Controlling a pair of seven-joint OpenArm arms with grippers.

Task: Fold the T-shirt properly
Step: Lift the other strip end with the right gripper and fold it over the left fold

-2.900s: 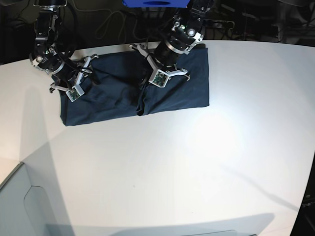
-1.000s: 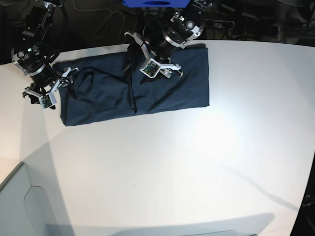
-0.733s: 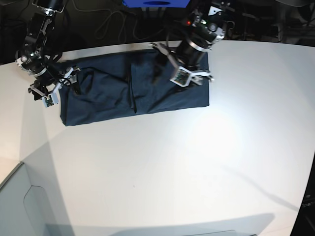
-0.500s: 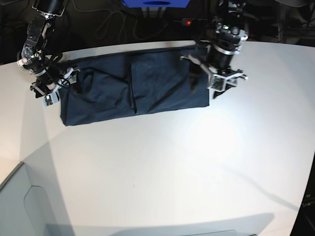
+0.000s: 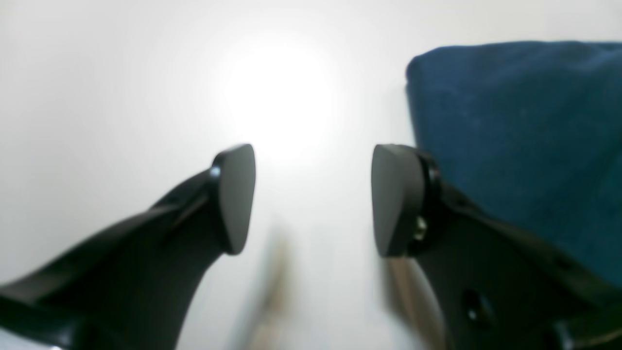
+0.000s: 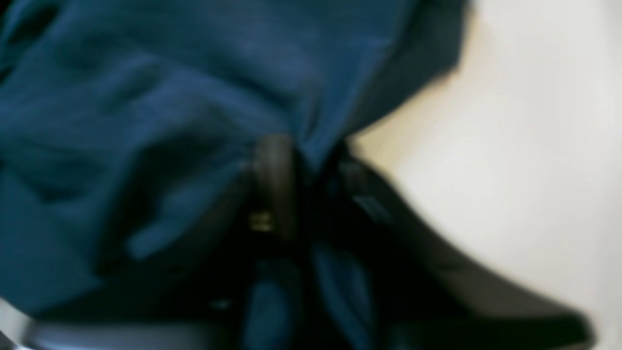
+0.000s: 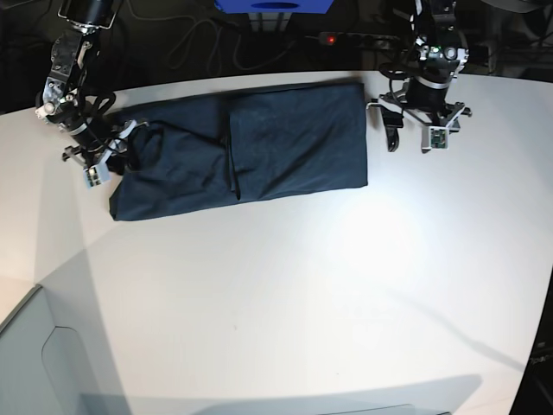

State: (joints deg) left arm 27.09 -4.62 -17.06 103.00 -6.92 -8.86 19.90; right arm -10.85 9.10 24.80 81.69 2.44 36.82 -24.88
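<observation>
Item, as I see it from my station: T-shirt (image 7: 251, 151) lying folded in a long band on the white table (image 7: 346, 285), my right gripper (image 6: 303, 160) pinched shut on its end, my left gripper (image 5: 311, 194) wide open, empty, just beside the opposite edge.

Base view sharp and evenly lit, dark surround behind; soft glare patch on the table (image 7: 380, 233), long faint shadows along its near and left edges, slight wide-angle bowing. Left wrist view: blown-out hotspot on the table, near field out of focus. Right wrist view: heavy blur throughout, T-shirt (image 6: 160, 82) folds smeared, dim foreground.
</observation>
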